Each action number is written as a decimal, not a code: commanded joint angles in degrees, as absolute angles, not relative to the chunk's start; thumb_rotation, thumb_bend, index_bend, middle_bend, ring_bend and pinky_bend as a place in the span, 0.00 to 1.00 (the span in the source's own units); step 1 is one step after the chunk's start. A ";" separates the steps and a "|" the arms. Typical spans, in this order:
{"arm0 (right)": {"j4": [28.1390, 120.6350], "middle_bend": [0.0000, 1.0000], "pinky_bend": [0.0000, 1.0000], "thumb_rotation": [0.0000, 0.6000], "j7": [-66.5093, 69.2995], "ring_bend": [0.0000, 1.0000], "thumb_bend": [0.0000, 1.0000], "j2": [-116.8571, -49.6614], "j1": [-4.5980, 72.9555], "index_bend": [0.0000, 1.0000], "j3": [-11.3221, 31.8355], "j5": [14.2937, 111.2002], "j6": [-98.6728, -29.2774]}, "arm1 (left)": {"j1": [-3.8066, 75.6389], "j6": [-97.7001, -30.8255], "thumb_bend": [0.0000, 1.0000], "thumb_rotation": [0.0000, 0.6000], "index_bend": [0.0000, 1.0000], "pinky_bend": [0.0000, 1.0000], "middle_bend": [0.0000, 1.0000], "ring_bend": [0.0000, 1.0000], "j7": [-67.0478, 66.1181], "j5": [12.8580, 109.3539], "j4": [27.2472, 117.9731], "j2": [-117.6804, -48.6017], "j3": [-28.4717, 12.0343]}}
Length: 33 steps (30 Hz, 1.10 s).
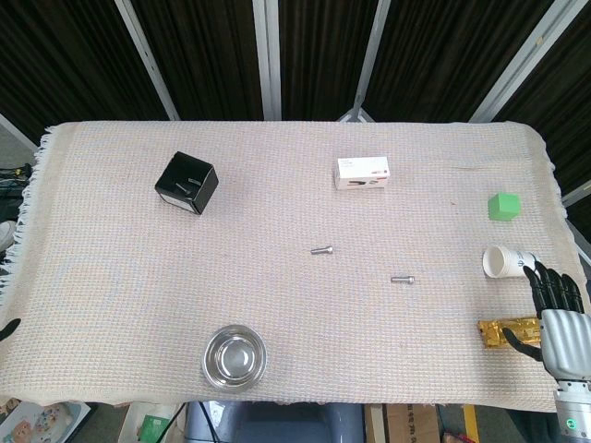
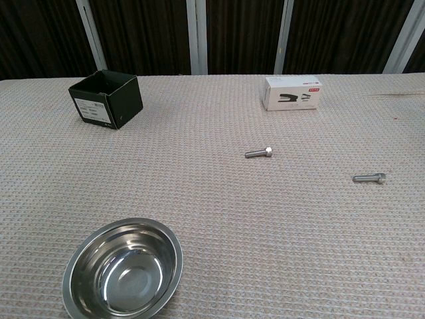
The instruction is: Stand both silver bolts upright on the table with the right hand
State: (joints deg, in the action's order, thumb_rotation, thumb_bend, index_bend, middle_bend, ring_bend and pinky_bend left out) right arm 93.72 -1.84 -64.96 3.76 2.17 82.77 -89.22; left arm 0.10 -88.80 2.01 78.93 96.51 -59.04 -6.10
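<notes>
Now, bolts: both bolts, near bolt (image 1: 402,280) and far bolt (image 1: 320,250), lie flat mid-table, apart.
Right hand (image 1: 557,309): open, empty, beside the paper cup (image 1: 501,262).
Left hand: barely seen, maybe a fingertip at the edge.
Risk: bolts are thin; they may roll or tip.

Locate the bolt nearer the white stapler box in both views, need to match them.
Head view: that bolt lies flat near the cloth's centre, below and left of the white stapler box.
Chest view: same bolt lies flat right of centre, below and slightly left of the box.
Shared landmark: the white stapler box; the other bolt lies further right and nearer the camera in both.
</notes>
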 commanded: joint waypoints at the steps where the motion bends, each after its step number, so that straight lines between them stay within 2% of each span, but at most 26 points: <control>1: 93.84 0.00 0.00 1.00 -1.60 0.00 0.18 -64.95 3.64 0.05 2.29 82.71 -89.13 | 0.12 -88.77 0.07 1.00 0.19 0.03 0.13 0.02 1.90 79.05 96.58 -59.05 -6.02; 22: 94.67 0.00 0.00 1.00 -1.26 0.00 0.18 -65.28 3.23 0.10 2.24 82.77 -87.00 | -0.51 -89.92 0.07 1.00 0.19 0.03 0.13 0.02 2.28 79.96 96.90 -58.81 -5.67; 33: 95.66 0.00 0.00 1.00 -1.06 0.00 0.18 -67.08 4.19 0.20 2.33 82.54 -84.34 | -0.46 -89.62 0.07 1.00 0.19 0.03 0.13 0.02 2.57 79.51 96.99 -58.67 -5.84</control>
State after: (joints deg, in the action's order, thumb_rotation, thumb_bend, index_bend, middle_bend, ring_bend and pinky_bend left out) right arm 95.32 -1.25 -66.70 3.80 2.14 82.82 -84.96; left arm -0.46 -89.62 2.57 79.52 96.99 -58.67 -5.83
